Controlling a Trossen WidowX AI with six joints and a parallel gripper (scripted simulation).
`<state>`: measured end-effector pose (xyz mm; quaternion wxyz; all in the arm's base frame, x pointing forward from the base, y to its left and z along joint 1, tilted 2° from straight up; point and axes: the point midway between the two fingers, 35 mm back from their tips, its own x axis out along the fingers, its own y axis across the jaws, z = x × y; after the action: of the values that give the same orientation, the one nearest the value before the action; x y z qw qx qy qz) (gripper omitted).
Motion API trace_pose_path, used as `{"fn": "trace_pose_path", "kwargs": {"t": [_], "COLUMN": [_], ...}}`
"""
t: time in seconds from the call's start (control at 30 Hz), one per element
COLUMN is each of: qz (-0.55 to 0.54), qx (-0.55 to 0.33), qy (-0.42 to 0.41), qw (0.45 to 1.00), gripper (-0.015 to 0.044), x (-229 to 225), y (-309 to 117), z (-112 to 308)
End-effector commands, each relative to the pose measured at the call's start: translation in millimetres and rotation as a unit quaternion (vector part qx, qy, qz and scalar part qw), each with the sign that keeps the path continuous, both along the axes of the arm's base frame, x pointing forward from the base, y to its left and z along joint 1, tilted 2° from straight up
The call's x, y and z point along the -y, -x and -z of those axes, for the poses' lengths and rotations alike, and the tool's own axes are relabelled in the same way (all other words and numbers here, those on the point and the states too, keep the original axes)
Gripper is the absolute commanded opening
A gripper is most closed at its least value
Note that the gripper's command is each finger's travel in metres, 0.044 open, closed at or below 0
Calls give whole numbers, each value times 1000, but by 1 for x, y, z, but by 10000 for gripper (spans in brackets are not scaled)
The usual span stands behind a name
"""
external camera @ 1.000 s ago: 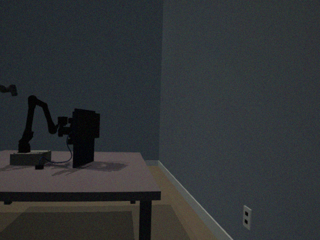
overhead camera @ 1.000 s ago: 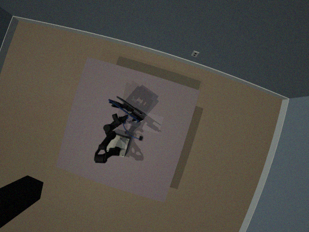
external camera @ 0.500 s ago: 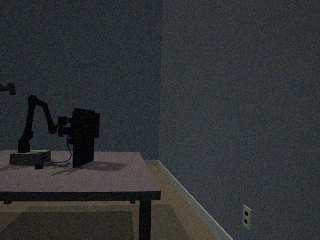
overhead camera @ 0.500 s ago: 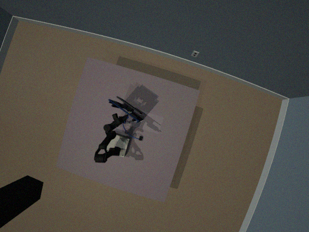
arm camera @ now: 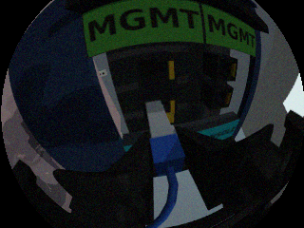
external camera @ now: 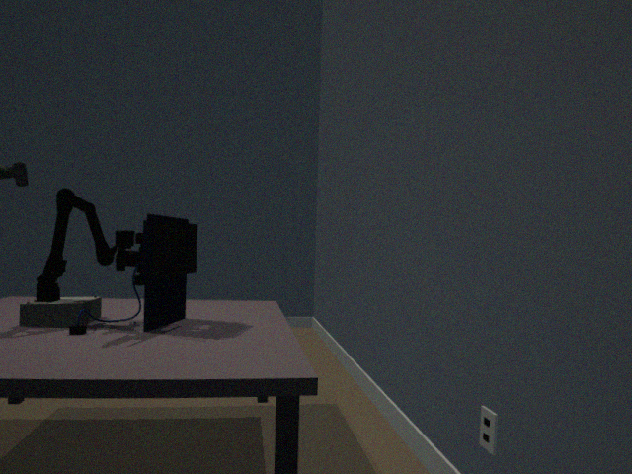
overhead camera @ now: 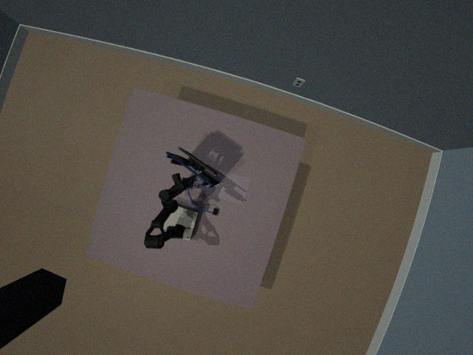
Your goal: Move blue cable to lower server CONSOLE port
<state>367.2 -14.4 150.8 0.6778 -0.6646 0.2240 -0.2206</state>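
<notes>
1. We find the blue plug [arm camera: 167, 149] in the gripper [overhead camera: 193, 179] [external camera: 128, 259] [arm camera: 161, 133], its fingers closed narrowly on the body. The pale tip faces a bank of ports marked by yellow contacts and appears outside them, though the dim light blurs its depth.

2. We see a blue cable [overhead camera: 192, 197] [external camera: 138, 301] [arm camera: 171, 192] trailing from the plug's rear, bending down and back to a small black block [overhead camera: 216, 211] [external camera: 77, 330] on the tabletop [overhead camera: 229, 267] [external camera: 219, 356]. A snag or a pull along that bend could tilt the plug off line.

3. We read MGMT on the green label [arm camera: 142, 25] above the ports; a teal label [arm camera: 220, 131] below is illegible to us. We judge the wrong socket to be the chief danger, since neighboring openings look alike and we cannot tell which server this face belongs to.

4. We expect the push to come after alignment. If the tip meets a port's rim at an angle, it could jam or slide back between the fingers; if we let go short of the click, it could drop out.

5. Farther out, we watch the black arm [overhead camera: 164, 215] [external camera: 59, 234] reach toward the upright rack panel [external camera: 166, 300], where a wrist brushing the hardware could spoil the aim.
</notes>
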Motion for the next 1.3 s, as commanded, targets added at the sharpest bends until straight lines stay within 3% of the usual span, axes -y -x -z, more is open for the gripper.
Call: {"fn": "trace_pose_path", "kwargs": {"t": [0.0, 1.27], "qz": [-2, -1], "qx": [3, 5], "qy": [1, 1], "qw": [1000, 1000], "gripper": [0, 0], "x": [0, 1], "y": [-2, -7], "z": [-2, -2]}}
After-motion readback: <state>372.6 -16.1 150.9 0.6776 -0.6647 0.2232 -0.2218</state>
